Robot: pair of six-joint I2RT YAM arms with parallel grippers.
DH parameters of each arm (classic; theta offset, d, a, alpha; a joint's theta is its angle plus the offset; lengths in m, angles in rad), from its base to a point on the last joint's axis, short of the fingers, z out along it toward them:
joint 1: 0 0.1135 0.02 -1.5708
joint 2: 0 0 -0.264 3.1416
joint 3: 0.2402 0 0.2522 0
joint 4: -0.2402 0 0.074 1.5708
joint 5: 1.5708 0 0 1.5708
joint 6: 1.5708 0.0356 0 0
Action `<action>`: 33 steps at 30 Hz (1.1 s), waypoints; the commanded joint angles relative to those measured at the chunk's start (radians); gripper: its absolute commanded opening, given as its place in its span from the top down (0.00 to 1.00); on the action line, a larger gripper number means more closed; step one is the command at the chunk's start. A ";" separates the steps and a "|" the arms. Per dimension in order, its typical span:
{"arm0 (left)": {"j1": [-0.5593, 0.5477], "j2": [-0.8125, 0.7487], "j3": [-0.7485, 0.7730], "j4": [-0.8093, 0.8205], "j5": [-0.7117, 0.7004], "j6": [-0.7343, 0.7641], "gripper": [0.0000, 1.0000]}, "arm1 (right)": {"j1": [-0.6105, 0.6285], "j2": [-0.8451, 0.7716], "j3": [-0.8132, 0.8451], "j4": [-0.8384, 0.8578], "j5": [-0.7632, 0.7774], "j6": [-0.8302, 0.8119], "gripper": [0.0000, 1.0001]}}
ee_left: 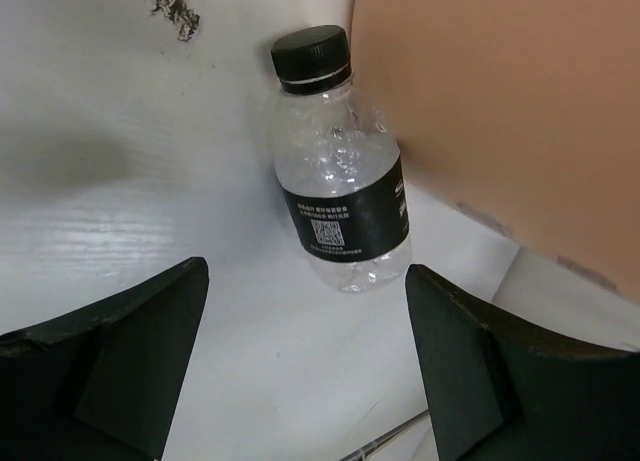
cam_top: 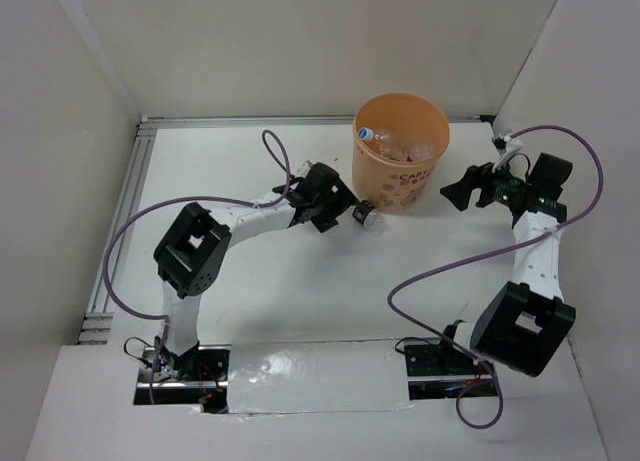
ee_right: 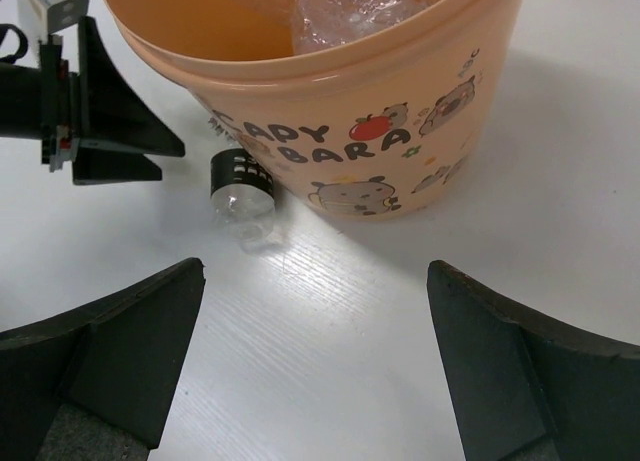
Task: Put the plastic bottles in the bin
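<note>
A clear plastic bottle (ee_left: 342,191) with black cap and black label lies on the white table against the bin's wall (ee_left: 500,111). My left gripper (ee_left: 308,351) is open, and the bottle lies just beyond its fingertips, not between them. From above, the bottle (cam_top: 367,217) sits at the foot of the orange bin (cam_top: 400,186), with the left gripper (cam_top: 345,209) beside it. Several bottles (cam_top: 400,146) lie inside the bin. My right gripper (cam_top: 452,193) hangs open and empty right of the bin (ee_right: 400,111), facing the bottle (ee_right: 242,186).
White walls enclose the table on three sides. An aluminium rail (cam_top: 130,211) runs along the left edge. Purple cables (cam_top: 440,271) loop over the table near each arm. A dark smudge (ee_left: 165,6) marks the tabletop beyond the bottle.
</note>
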 commanded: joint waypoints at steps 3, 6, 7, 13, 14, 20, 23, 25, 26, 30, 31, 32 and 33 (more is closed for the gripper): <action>0.009 0.102 0.085 0.048 0.070 -0.041 0.07 | -0.007 -0.037 -0.012 -0.023 -0.026 -0.020 0.01; 0.009 0.140 0.143 0.015 0.082 -0.053 0.06 | -0.007 -0.037 -0.012 -0.023 -0.026 -0.029 0.01; 0.009 0.151 0.154 0.005 0.091 -0.053 0.06 | -0.007 -0.037 -0.012 -0.023 -0.026 -0.029 0.01; 0.009 0.208 0.207 0.006 0.091 -0.062 0.06 | -0.007 -0.037 -0.021 -0.023 -0.026 -0.029 0.01; 0.009 0.226 0.233 -0.004 0.091 -0.062 0.06 | -0.007 -0.037 -0.021 -0.023 -0.026 -0.029 0.01; -0.011 0.252 0.255 0.000 0.061 -0.125 0.06 | -0.007 -0.037 -0.041 -0.023 -0.035 -0.029 0.01; -0.022 0.277 0.273 -0.029 0.050 -0.136 0.07 | -0.007 -0.046 -0.052 -0.032 -0.035 -0.040 0.01; -0.033 0.286 0.264 -0.038 0.036 -0.148 0.13 | -0.007 -0.057 -0.062 -0.032 -0.035 -0.040 0.01; -0.033 0.286 0.255 -0.038 0.027 -0.148 0.15 | -0.007 -0.057 -0.063 -0.032 -0.035 -0.040 0.01; -0.033 0.277 0.226 -0.069 0.027 -0.169 0.16 | -0.007 -0.057 -0.073 -0.032 -0.044 -0.040 0.01; -0.033 0.277 0.214 -0.081 0.016 -0.180 0.16 | -0.007 -0.057 -0.073 -0.032 -0.044 -0.040 0.01; -0.033 0.266 0.203 -0.081 0.007 -0.180 0.16 | -0.007 -0.057 -0.073 -0.032 -0.053 -0.040 0.01; -0.033 0.255 0.179 -0.081 0.007 -0.180 0.17 | -0.007 -0.057 -0.073 -0.032 -0.053 -0.040 0.01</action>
